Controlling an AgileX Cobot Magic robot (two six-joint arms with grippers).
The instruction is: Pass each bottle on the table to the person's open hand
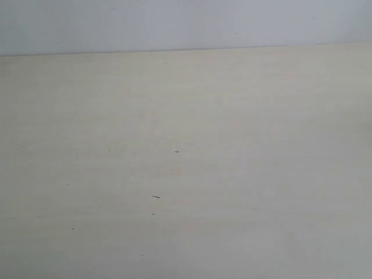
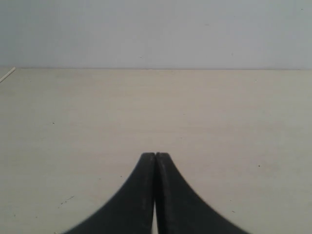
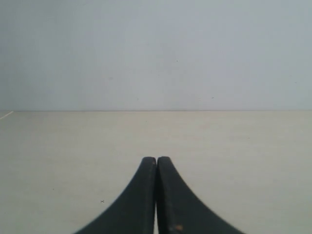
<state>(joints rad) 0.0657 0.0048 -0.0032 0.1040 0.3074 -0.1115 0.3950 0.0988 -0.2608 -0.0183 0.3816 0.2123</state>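
The pale beige wood-grain table (image 1: 232, 174) fills the exterior view, with only tiny dark specks on it. No bottles and no person's open hand show in any view. Neither gripper appears in the exterior view. In the left wrist view my left gripper (image 2: 155, 155) is shut, its two black fingers pressed tip to tip with nothing between them, high over the table (image 2: 219, 112). In the right wrist view my right gripper (image 3: 156, 159) is likewise shut on nothing above the table (image 3: 234, 146).
A plain pale grey wall (image 1: 186, 23) rises behind the table's far edge (image 1: 186, 50). A thin pale line (image 2: 7, 74) shows at the table's edge in the left wrist view.
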